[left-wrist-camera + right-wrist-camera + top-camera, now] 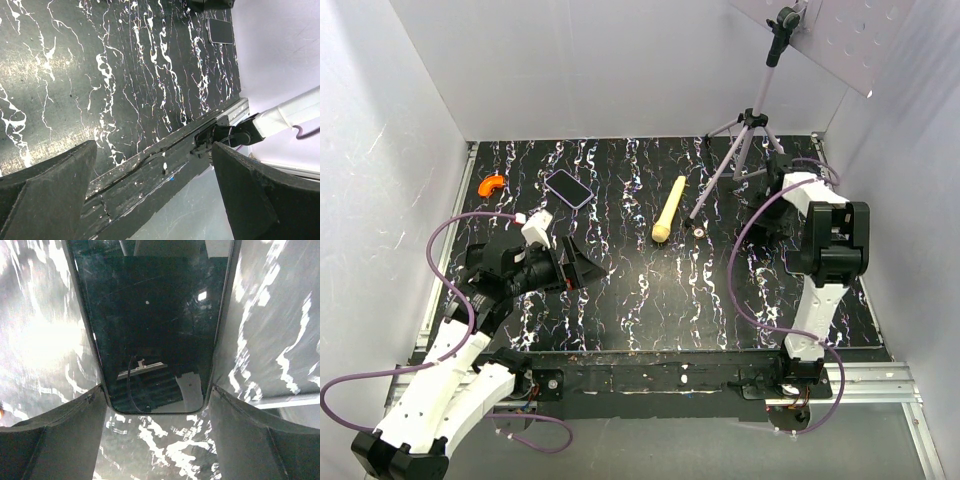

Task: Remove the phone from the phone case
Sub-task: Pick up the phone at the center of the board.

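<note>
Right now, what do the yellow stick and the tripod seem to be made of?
The stick: smooth, matte cream-yellow, no grain showing; wood or plastic, cannot tell. The tripod: thin grey legs and pole with a dull sheen, probably metal; black joints and head, likely plastic.

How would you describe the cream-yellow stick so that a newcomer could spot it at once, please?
On the black, white-veined table, look toward the far side, just left of the grey tripod. There lies the cream-yellow stick, slanted, thicker end toward the near edge. It is the only pale rod; the flat dark slab to its left is rectangular.
</note>
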You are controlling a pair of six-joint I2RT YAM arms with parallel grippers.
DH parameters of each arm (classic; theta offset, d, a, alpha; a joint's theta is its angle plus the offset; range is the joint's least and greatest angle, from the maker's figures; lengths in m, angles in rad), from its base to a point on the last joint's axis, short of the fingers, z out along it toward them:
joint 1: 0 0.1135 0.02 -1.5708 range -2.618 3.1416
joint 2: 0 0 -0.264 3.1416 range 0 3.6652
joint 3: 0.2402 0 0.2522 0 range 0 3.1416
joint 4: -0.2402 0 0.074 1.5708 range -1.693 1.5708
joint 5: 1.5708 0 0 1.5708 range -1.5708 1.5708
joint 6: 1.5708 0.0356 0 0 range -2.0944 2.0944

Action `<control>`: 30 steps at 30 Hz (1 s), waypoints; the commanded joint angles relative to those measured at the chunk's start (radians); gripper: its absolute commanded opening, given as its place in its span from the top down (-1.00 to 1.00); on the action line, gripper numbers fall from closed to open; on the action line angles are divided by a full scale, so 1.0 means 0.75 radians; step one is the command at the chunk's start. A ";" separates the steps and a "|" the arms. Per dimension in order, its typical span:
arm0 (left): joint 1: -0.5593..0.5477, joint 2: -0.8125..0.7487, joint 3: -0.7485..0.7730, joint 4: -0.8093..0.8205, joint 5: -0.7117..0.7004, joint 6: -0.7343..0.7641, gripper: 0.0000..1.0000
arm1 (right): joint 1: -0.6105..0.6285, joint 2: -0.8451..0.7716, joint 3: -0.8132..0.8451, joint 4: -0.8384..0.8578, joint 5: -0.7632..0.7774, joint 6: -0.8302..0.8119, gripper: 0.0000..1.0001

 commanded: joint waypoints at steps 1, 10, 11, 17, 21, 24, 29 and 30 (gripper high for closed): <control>-0.003 0.001 0.042 0.020 0.013 -0.004 -0.99 | 0.054 -0.249 -0.248 -0.022 -0.190 0.118 0.10; -0.005 0.048 0.046 0.043 0.046 0.002 -0.99 | 0.105 -0.376 -0.470 0.007 -0.178 0.143 -0.71; -0.003 0.044 0.046 0.039 0.044 0.002 -0.99 | 0.107 -0.358 -0.431 -0.003 -0.170 0.129 -0.73; -0.003 -0.003 0.036 0.016 0.028 -0.041 -0.99 | 0.107 -0.160 -0.194 -0.116 -0.143 0.096 -0.75; -0.003 -0.036 0.034 -0.008 0.014 -0.047 -0.99 | 0.105 -0.049 -0.100 -0.167 -0.031 0.094 -0.75; -0.003 -0.030 0.046 -0.031 0.014 -0.033 -0.99 | 0.107 -0.012 -0.067 -0.188 0.008 0.102 -0.75; -0.005 -0.008 0.064 -0.039 -0.007 -0.033 -0.99 | 0.113 0.010 -0.036 -0.222 0.022 0.104 -0.54; -0.003 0.000 0.071 -0.039 -0.011 -0.031 -0.99 | 0.115 0.014 -0.032 -0.224 0.006 0.096 -0.41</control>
